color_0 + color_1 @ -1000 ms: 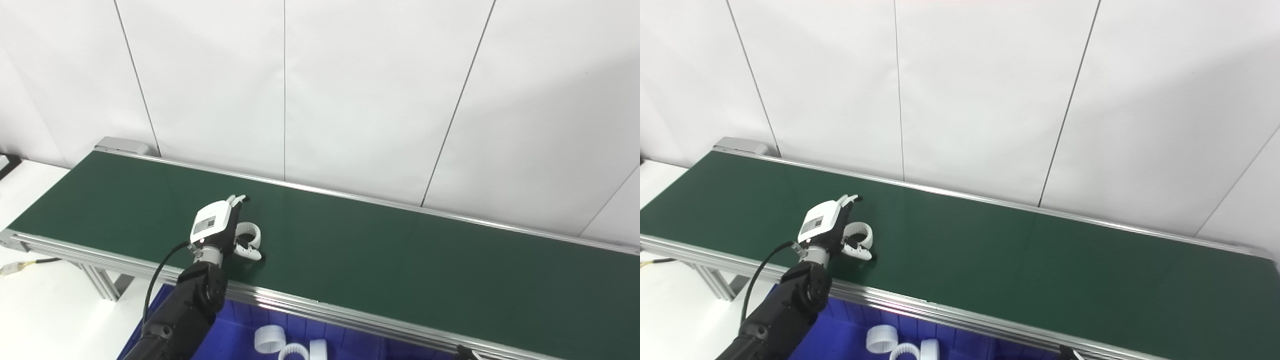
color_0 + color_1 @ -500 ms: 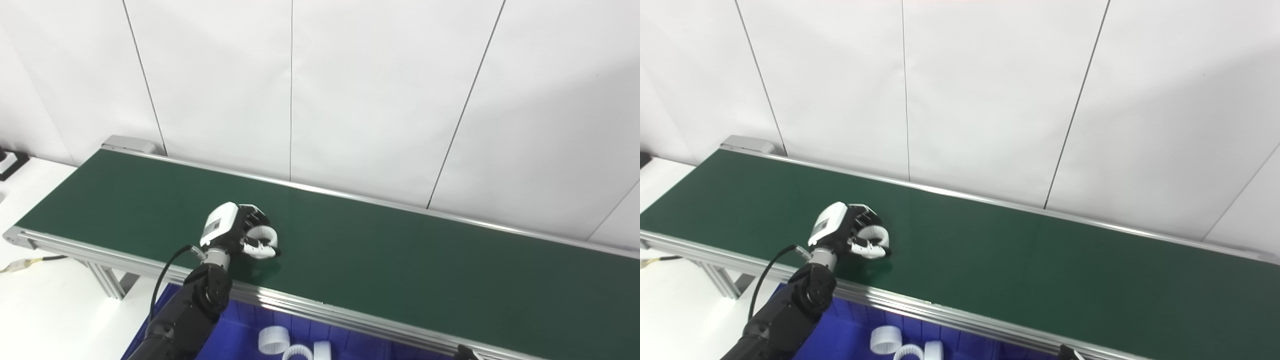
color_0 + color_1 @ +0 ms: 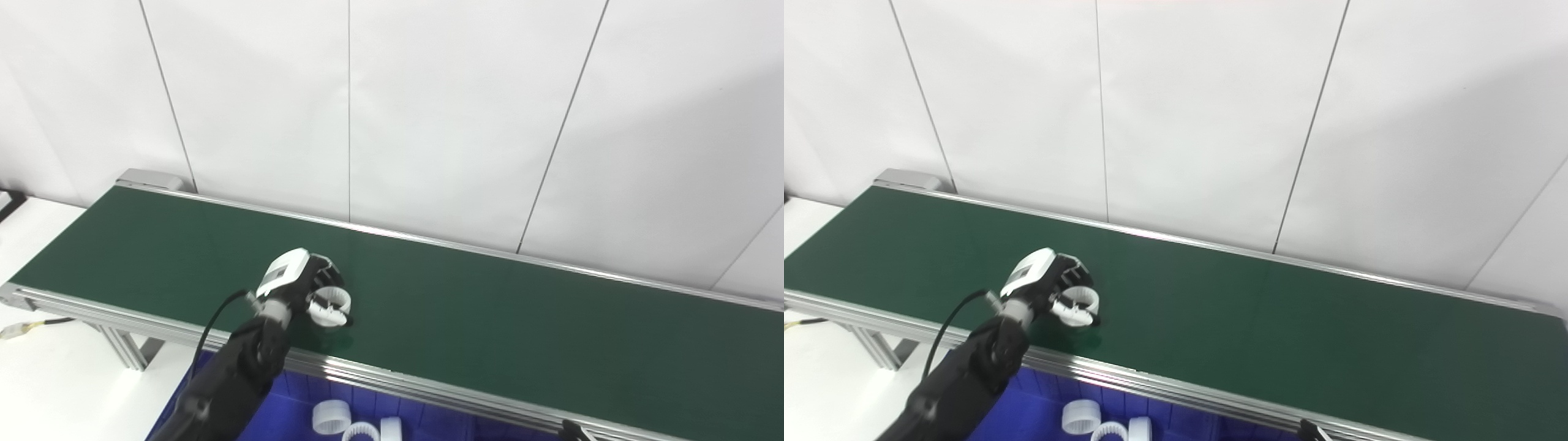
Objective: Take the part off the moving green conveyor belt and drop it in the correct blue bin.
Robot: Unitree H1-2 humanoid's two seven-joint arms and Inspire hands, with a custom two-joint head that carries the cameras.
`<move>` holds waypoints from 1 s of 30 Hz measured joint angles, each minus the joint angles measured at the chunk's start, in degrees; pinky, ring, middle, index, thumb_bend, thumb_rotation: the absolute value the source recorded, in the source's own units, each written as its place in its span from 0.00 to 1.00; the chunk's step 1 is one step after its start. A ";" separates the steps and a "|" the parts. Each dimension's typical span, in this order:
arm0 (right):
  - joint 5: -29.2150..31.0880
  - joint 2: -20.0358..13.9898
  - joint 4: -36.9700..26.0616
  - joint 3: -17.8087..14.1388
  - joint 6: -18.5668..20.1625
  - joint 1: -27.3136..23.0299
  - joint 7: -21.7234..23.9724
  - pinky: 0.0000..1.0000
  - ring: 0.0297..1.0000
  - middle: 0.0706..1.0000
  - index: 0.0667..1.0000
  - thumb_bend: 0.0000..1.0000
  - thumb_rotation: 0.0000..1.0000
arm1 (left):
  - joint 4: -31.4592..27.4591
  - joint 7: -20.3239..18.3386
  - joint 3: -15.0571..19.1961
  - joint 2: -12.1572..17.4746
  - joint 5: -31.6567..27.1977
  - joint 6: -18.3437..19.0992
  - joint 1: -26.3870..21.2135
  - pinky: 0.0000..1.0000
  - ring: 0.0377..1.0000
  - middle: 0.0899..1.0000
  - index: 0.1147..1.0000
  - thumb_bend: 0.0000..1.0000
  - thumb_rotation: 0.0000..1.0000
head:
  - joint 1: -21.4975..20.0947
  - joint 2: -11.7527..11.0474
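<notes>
The left hand (image 3: 298, 286) grasps the white ring (image 3: 329, 305) only at its rim; a jolt toward the blue bin (image 3: 294, 410) could shake it loose.

Conveyor belt (image 3: 490, 318) is flat dark green with no pattern, framed by silver aluminium side rails (image 3: 392, 383), against a plain white panel wall (image 3: 429, 110) cut by thin dark seam lines. Left hand (image 3: 298, 286) has a white back shell with a small grey label patch and black fingers, on a black arm (image 3: 233, 373) with a black cable; the toothed ring (image 3: 329, 305) in it is white with a dark centre. Bin (image 3: 1041, 416) below the belt is saturated blue with white rings (image 3: 1081, 415) inside, and the table (image 3: 55, 386) at left is white.
</notes>
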 measured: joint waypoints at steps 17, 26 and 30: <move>-3.14 1.13 -8.06 0.30 4.44 1.56 0.14 0.74 0.82 0.86 0.89 0.72 0.20 | -20.81 2.23 2.02 -4.73 -4.12 -15.33 18.20 0.25 0.33 0.41 0.47 0.49 0.00 | -10.01 8.17; -5.28 2.79 -9.39 1.14 4.70 2.42 0.08 0.79 0.86 0.90 0.92 0.72 0.44 | -20.97 -2.50 -0.37 -2.49 -4.12 -21.31 20.66 0.28 0.34 0.41 0.48 0.49 0.00 | -14.41 13.53; -5.61 3.15 -9.41 1.18 4.94 2.33 0.09 0.79 0.86 0.89 0.92 0.75 0.48 | -20.69 -6.23 -1.40 -0.54 -4.05 -21.36 20.66 0.27 0.33 0.40 0.48 0.49 0.00 | -17.04 16.69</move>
